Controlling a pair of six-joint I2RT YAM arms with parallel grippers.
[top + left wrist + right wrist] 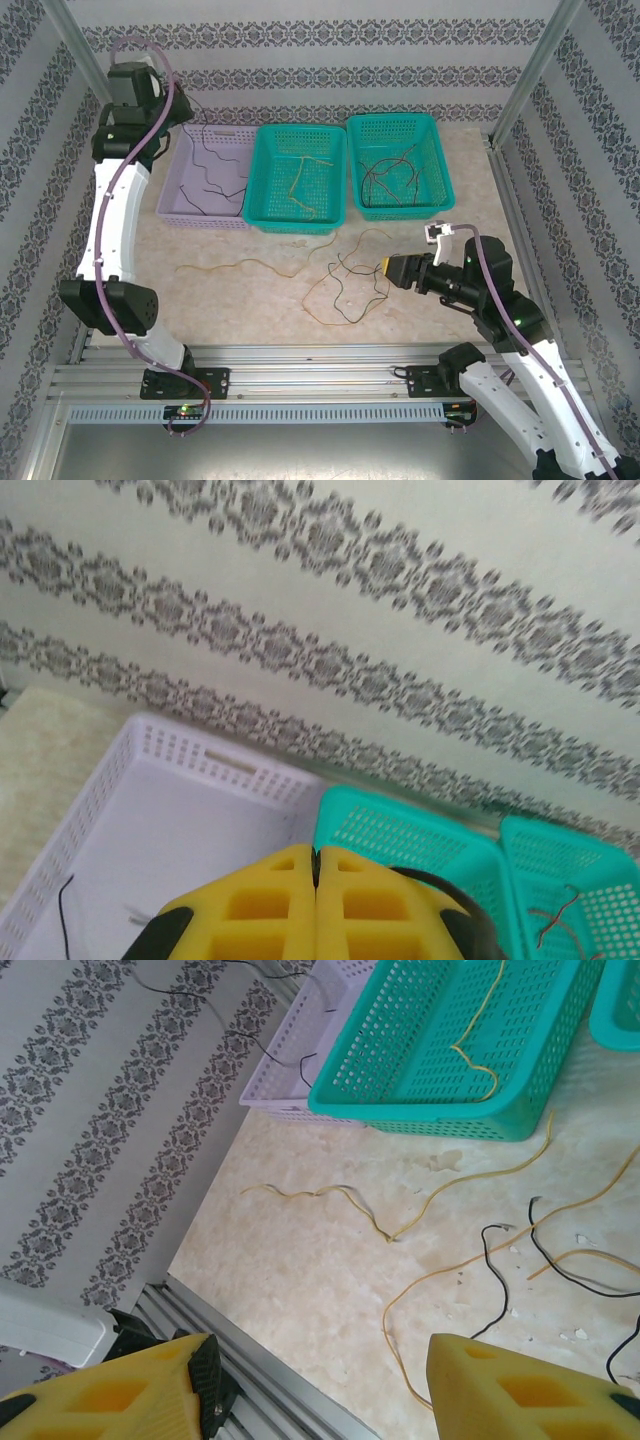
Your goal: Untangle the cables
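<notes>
Lilac basket (172,188) holds black cables (210,170). Middle teal basket (300,226) holds a yellow cable (300,185). Right teal basket (400,213) holds red-brown cables (390,175). Left gripper (316,880) is shut; can't tell if it pinches anything. Right gripper (316,1390) is half open, empty.

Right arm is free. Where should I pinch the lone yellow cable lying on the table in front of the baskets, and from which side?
Pinch the yellow cable at its sharp bend, probably the best spot: there it lies flat on bare table, apart from the black-and-orange tangle. Bring the right gripper straight down from above, open jaws straddling the strand crosswise.
</notes>
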